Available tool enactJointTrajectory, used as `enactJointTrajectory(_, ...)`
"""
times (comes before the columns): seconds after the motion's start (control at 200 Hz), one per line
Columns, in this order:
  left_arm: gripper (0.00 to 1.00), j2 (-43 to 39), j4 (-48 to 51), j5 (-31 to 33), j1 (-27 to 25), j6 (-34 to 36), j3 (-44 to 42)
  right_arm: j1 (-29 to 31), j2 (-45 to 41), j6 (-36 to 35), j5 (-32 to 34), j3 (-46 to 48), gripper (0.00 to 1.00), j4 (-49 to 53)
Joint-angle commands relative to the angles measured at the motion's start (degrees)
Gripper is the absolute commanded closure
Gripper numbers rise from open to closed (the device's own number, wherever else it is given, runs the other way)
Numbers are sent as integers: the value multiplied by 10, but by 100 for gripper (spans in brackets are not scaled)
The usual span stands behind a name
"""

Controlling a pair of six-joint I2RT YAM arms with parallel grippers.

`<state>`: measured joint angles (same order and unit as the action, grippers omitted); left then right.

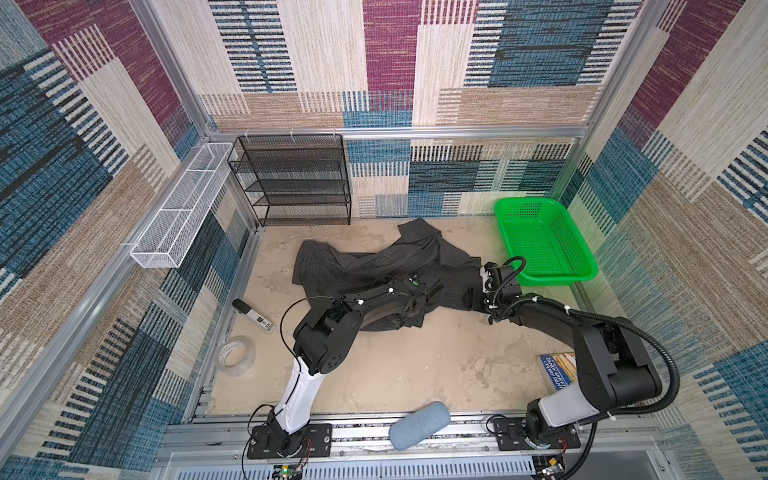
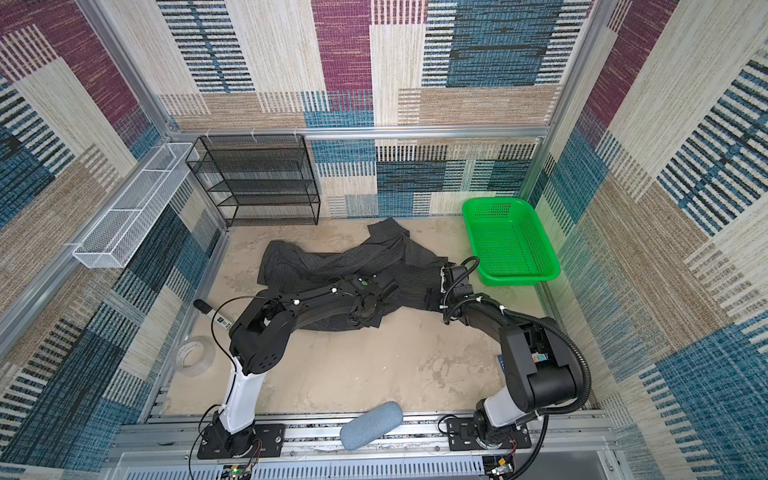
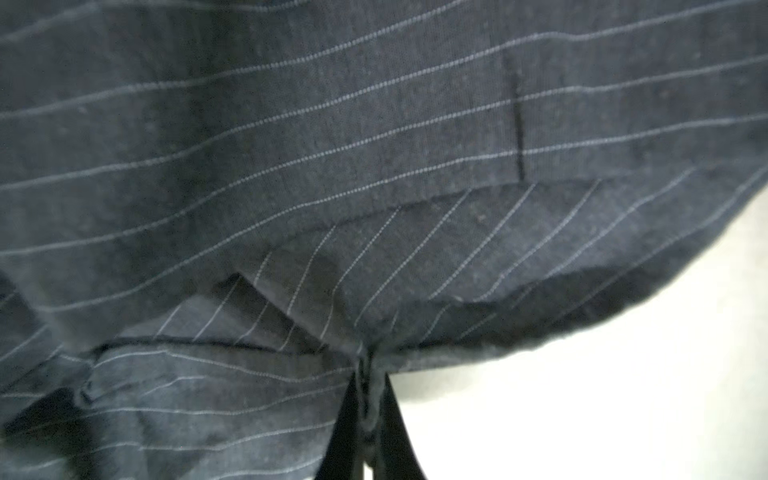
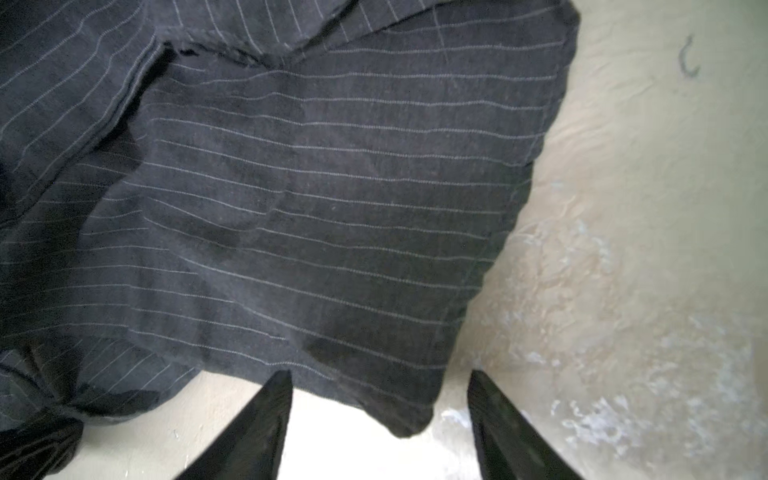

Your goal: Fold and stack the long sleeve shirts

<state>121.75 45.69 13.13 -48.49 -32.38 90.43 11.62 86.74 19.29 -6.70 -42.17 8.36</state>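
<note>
shirt [image 1: 374, 262] lies crumpled and unfolded on the table [image 1: 415, 365], just beside the green basket [image 1: 540, 245]. left gripper [image 3: 368, 374]: jaws pressed together, pinching a bunch of shirt hem, farther from the basket than the right one. right gripper [image 4: 380, 376]: jaws spread wide, straddling the shirt corner nearest the basket; can't tell if touching.

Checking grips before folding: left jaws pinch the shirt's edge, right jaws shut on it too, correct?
No. The right gripper is open, its jaws either side of a shirt corner, per the right wrist view. The left gripper does pinch the edge.
</note>
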Motion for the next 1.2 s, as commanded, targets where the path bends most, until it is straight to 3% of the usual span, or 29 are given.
enactJointTrajectory(0.0, 100, -5, 7, -2, 0, 10, -9, 1, -9, 23, -27, 13, 27, -34)
enactJointTrajectory(0.13, 100, -20, 6, -9, 0, 15, -18, 1, -2, 44, -58, 32, 29, -68)
enactJointTrajectory(0.17, 100, -25, 6, -10, 0, 18, -20, 1, 0, 52, -63, 38, 37, -80)
enactJointTrajectory(0.285, 100, -41, 6, -10, 0, 22, -28, 1, -1, 62, -55, 37, 74, -90)
enactJointTrajectory(0.431, 100, -83, 18, -14, 0, 51, -44, 1, -31, 35, -35, 1, 89, -55)
enactJointTrajectory(0.806, 100, -296, 122, -65, 3, 167, -120, -4, -48, -75, 44, -190, 91, 166)
enactJointTrajectory(1.067, 100, -427, 170, -88, 28, 185, -131, -13, 2, -102, 76, -230, 88, 184)
enactJointTrajectory(1.197, 100, -428, 166, -121, 73, 212, -122, -29, 69, -103, 61, -225, 84, 159)
